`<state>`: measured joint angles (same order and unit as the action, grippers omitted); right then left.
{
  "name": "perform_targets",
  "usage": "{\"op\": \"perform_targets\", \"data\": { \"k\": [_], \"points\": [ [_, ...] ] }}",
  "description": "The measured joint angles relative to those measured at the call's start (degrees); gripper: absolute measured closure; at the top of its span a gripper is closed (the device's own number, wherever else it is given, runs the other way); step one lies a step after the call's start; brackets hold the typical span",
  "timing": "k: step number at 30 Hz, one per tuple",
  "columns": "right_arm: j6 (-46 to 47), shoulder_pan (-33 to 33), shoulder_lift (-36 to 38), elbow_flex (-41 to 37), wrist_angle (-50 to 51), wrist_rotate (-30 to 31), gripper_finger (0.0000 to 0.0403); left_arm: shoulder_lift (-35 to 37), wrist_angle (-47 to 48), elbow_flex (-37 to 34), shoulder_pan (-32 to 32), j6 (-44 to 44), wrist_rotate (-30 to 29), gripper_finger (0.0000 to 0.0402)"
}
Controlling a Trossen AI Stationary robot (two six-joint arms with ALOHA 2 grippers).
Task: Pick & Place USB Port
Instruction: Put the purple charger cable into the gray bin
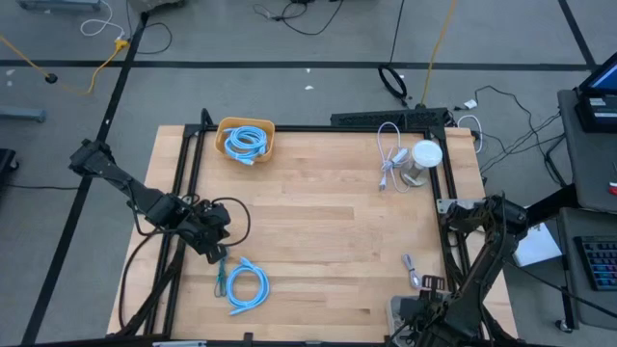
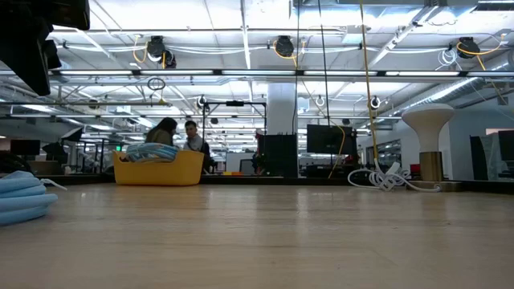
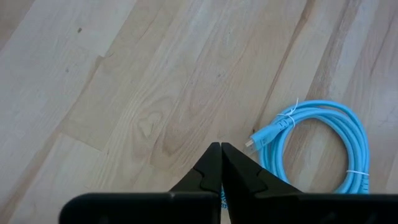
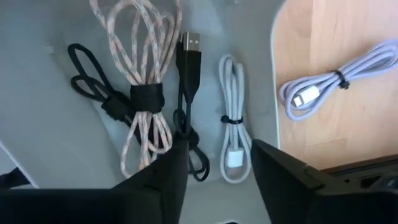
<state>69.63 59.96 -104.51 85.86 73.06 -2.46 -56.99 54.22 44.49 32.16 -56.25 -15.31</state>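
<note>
A light-blue cable coil [image 1: 246, 285] lies flat on the wood near the table's near-left part, its plug [image 3: 252, 142] pointing away from the loop. My left gripper [image 3: 219, 148] is shut, raised above the table just left of that coil [image 3: 320, 146], touching nothing. My right gripper [image 4: 217, 163] is open at the table's near-right corner, above a grey tray [image 4: 56, 124] that holds several bundled cables. A small white cable [image 4: 233, 134] lies between its fingers' line, a black cable with a USB plug [image 4: 189, 46] beside it.
A yellow basket [image 1: 246, 141] at the far left holds another blue cable. White cables [image 1: 389, 154] and a white round stand [image 1: 422, 160] sit at the far right. A pale grey cable [image 4: 336, 81] lies on the wood beside the tray. People sit beyond the far edge.
</note>
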Motion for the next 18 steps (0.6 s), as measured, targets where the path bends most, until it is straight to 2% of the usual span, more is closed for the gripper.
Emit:
{"op": "perform_targets", "data": {
  "k": [4, 6, 8, 10, 13, 18],
  "points": [
    [1.0, -1.1, 0.6, 0.8, 3.1, -0.1, 0.0207, 0.0, 0.0, 0.0, 0.0, -0.1, 0.0, 0.0395],
    [3.8, -2.6, 2.2, 1.9, 7.4, 3.4, 0.0202, 0.0, 0.0, 0.0, 0.0, -0.4, 0.0, 0.039],
    [11.4, -4.9, 4.2, 2.7, 13.7, 6.4, 0.0201, 0.0, 0.0, 0.0, 0.0, -0.4, -0.2, 0.0389],
    [21.6, -8.5, 6.4, 1.6, 17.7, 4.5, 0.0202, 0.0, 0.0, 0.0, 0.0, -0.2, -0.2, 0.0395],
    [34.6, -13.2, 11.4, -5.2, 11.4, 0.2, 0.0201, 0.0, -0.1, 0.0, 0.0, -0.3, -1.5, 0.0398],
    [38.9, -17.2, 13.1, -19.0, 2.6, -5.5, 0.0184, 0.0, -1.2, 0.0, -0.2, -1.5, -3.7, 0.0393]
  ]
}}
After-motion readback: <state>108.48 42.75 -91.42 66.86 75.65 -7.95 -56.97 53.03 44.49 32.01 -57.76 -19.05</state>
